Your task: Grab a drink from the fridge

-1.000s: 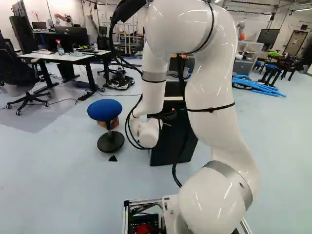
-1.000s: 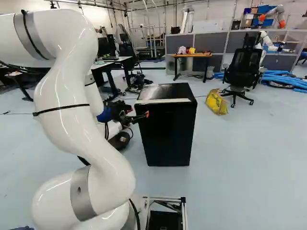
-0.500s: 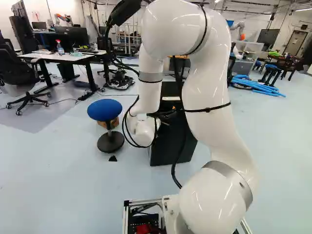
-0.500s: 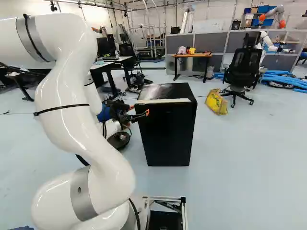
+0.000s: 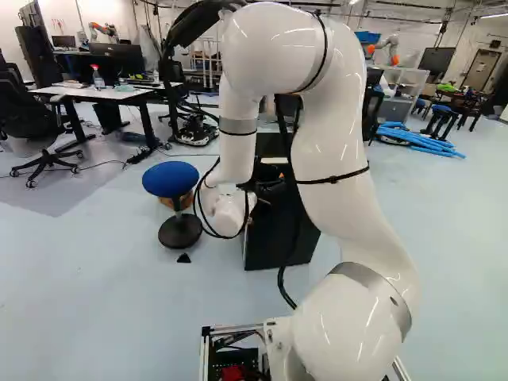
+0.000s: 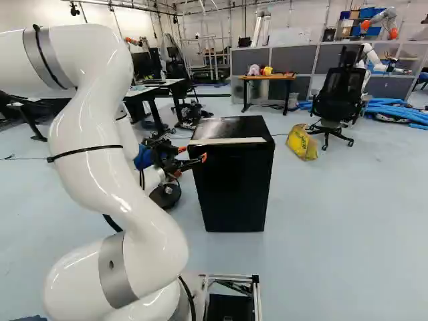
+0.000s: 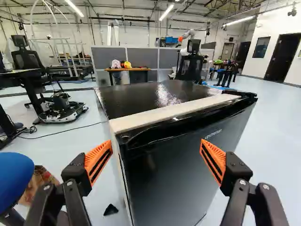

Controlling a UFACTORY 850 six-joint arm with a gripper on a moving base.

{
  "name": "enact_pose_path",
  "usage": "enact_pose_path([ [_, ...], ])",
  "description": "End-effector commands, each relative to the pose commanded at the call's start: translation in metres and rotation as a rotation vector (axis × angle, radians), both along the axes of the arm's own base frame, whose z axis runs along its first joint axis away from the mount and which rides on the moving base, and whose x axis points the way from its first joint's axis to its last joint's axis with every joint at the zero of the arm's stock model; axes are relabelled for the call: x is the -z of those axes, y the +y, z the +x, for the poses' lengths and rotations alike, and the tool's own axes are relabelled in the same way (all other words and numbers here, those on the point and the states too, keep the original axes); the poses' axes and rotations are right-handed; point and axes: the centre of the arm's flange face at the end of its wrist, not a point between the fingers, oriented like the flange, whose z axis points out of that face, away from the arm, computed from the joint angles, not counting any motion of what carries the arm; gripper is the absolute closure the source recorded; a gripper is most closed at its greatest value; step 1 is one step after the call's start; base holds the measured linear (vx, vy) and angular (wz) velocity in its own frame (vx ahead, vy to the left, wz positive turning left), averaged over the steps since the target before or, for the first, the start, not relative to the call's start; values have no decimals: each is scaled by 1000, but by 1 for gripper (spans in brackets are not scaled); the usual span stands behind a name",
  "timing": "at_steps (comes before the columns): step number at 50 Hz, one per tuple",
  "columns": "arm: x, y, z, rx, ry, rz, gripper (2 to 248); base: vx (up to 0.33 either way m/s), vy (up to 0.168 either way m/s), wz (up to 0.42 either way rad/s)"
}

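In the right base view my gripper (image 6: 192, 158) is at the near left upper corner of a small black fridge (image 6: 234, 187). The wrist view shows the gripper (image 7: 156, 157) wide open, nothing held. Ahead of and between its fingers stands the fridge's dark front door (image 7: 174, 183), closed against the cabinet, with a pale strip (image 7: 164, 110) along its top edge. One orange pad (image 7: 99, 160) lies just off the fridge's side edge, the other in front of the door. In the left base view the arm partly hides the fridge (image 5: 278, 238). No drink shows.
A blue stool (image 5: 171, 180) and a cardboard box (image 7: 40, 186) stand beside the fridge. Farther off are an office chair (image 6: 338, 100), a yellow bag (image 6: 302, 142), a wooden table (image 6: 267, 77), blue tubes (image 6: 394, 110) and another robot (image 6: 381, 20).
The arm has shifted a little to the left in the left base view. In the right base view the gripper has turned, its two orange fingertips now standing more apart to sight. The base and fridge have not moved.
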Motion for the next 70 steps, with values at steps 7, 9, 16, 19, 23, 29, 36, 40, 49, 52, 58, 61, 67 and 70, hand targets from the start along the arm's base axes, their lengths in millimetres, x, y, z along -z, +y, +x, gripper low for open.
enact_pose_path([
  [7,1,4,2,13,-5,3,3,0,0,0],
  [9,1,6,2,17,-6,4,3,0,0,0],
  [16,1,9,5,32,-11,7,3,0,0,0],
  [19,2,11,6,40,-13,8,3,0,0,0],
  [23,2,13,8,50,-17,10,3,0,0,0],
  [29,2,15,11,66,-22,14,3,0,0,0],
  [36,3,17,14,87,-28,18,3,0,0,0],
  [40,3,19,17,100,-32,21,3,0,0,0],
  [49,4,21,23,129,-40,27,3,0,0,0],
  [52,5,22,25,138,-43,30,3,0,0,0],
  [58,5,23,28,157,-48,34,3,0,0,0],
  [61,5,24,29,165,-50,36,3,0,0,0],
  [67,6,24,28,181,-50,37,3,0,0,0],
  [70,6,24,28,189,-50,37,3,0,0,0],
])
